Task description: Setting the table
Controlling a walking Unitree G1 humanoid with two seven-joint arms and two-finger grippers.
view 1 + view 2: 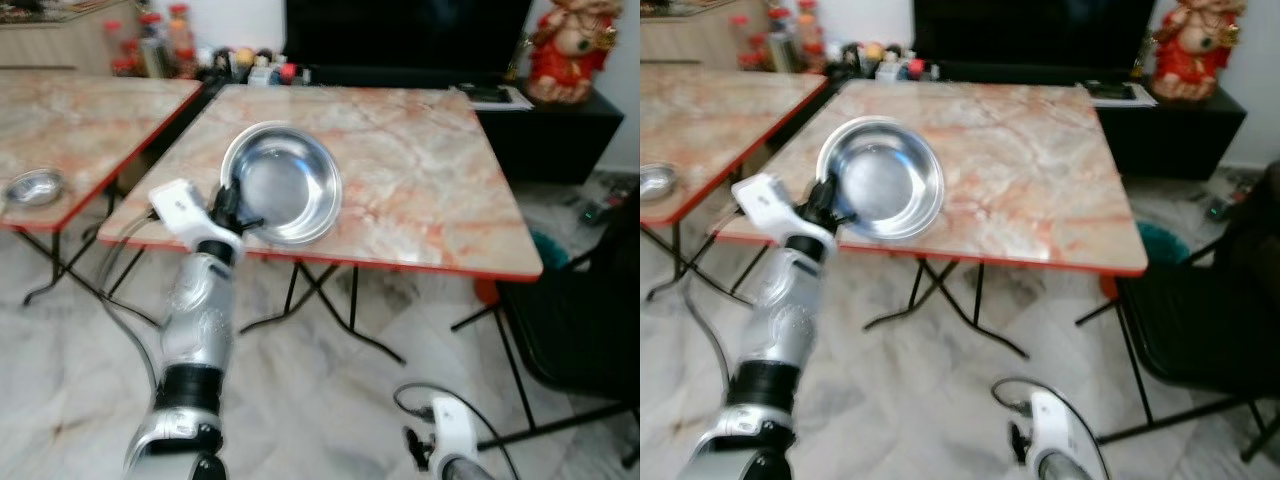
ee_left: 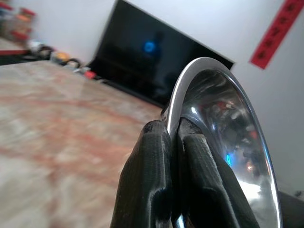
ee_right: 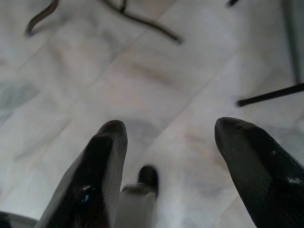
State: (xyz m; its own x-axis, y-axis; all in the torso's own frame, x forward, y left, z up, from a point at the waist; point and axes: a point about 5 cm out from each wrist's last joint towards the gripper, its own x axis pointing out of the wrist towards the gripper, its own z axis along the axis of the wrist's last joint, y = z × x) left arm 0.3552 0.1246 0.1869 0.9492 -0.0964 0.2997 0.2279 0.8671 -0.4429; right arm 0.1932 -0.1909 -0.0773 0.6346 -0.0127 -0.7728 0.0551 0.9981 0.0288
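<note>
One steel bowl pinched by its near rim in the left gripper, fingers clamped either side of the metal, tilted above the near left corner of the marble-topped table, probably on the way to being set down as a place setting. Right gripper low over the floor, fingers spread and empty, idle. Second small bowl resting on the neighbouring table, near its front edge.

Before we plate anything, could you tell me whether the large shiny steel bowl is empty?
Empty: the large shiny steel bowl, pinched at its rim by the left gripper, shows only bare reflective metal inside.
</note>
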